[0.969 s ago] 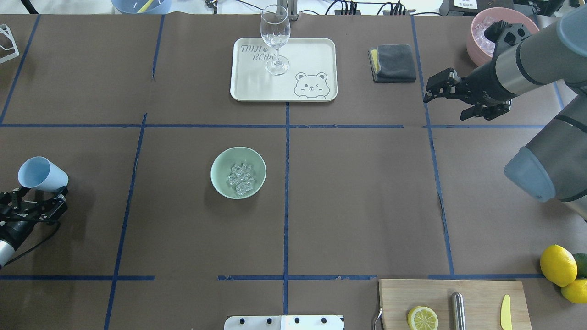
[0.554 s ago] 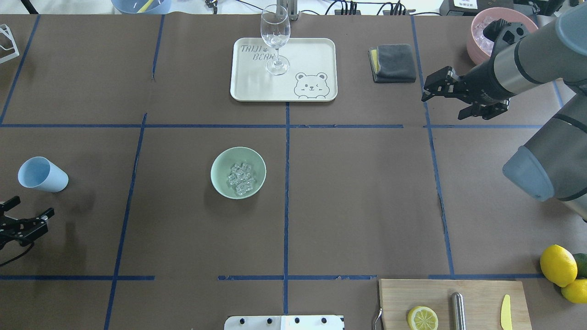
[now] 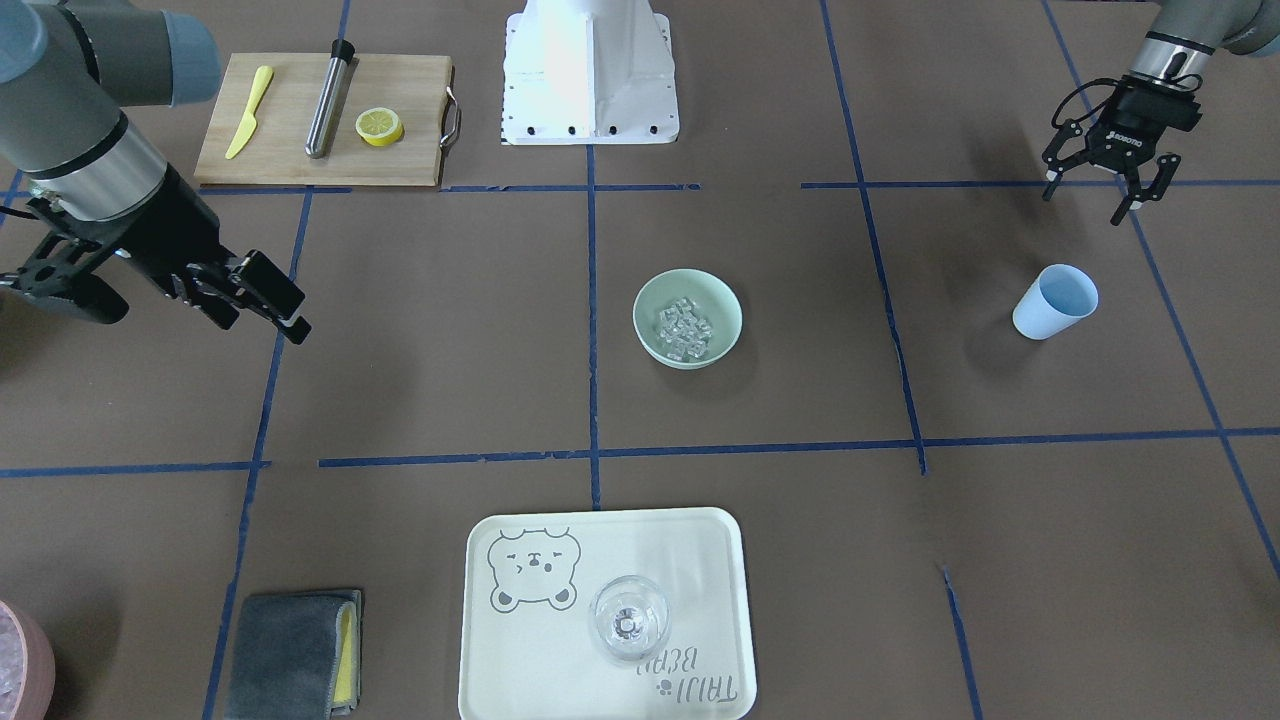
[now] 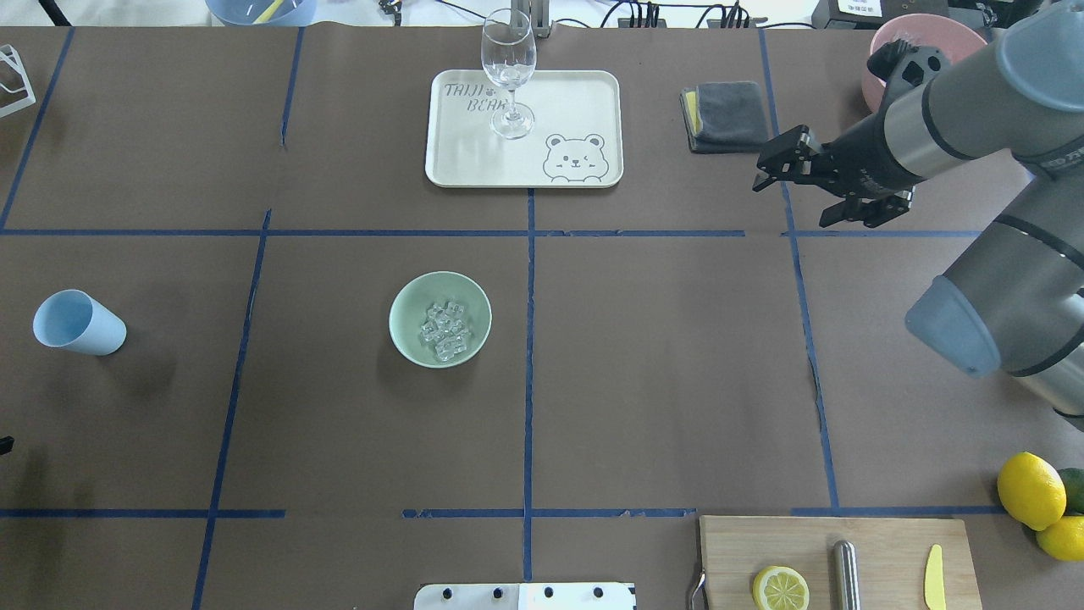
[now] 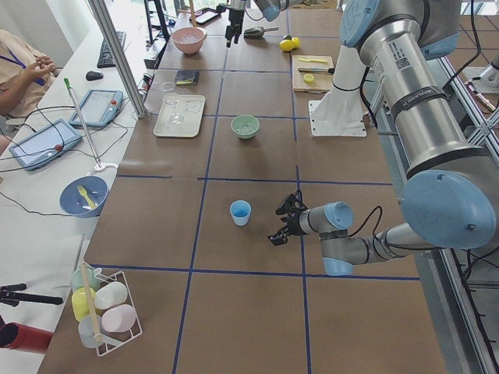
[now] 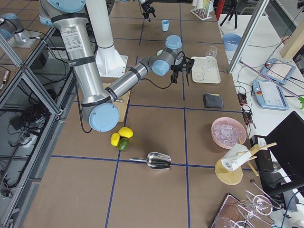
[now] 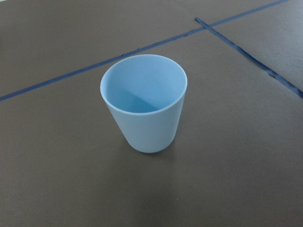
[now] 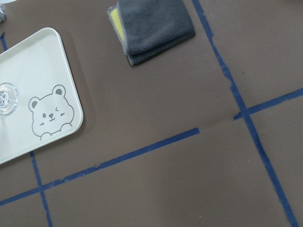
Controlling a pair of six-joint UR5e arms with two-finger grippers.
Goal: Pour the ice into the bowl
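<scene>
The pale mint-green bowl (image 4: pixel 439 319) stands left of the table's centre and holds a pile of clear ice cubes (image 4: pixel 445 330); bowl (image 3: pixel 688 320) and ice (image 3: pixel 685 328) also show in the front view. The pale blue cup (image 4: pixel 78 323) stands upright and empty at the left, and fills the left wrist view (image 7: pixel 143 101). My left gripper (image 3: pixel 1085 197) is open and empty, above the table on the robot's side of the cup, apart from it. My right gripper (image 4: pixel 792 203) is open and empty, raised at the back right near the grey cloth.
A cream bear tray (image 4: pixel 525 161) with a stemmed glass (image 4: pixel 508 72) sits at the back centre. A grey cloth (image 4: pixel 727 114) and a pink container (image 4: pixel 940 20) of ice are at the back right. A cutting board (image 4: pixel 834 542) with lemon half, and whole lemons (image 4: pixel 1029 490), are front right.
My left gripper has drawn back from the blue cup toward the robot and almost left the overhead view; the cup stayed put. My right gripper has moved a little leftward.
</scene>
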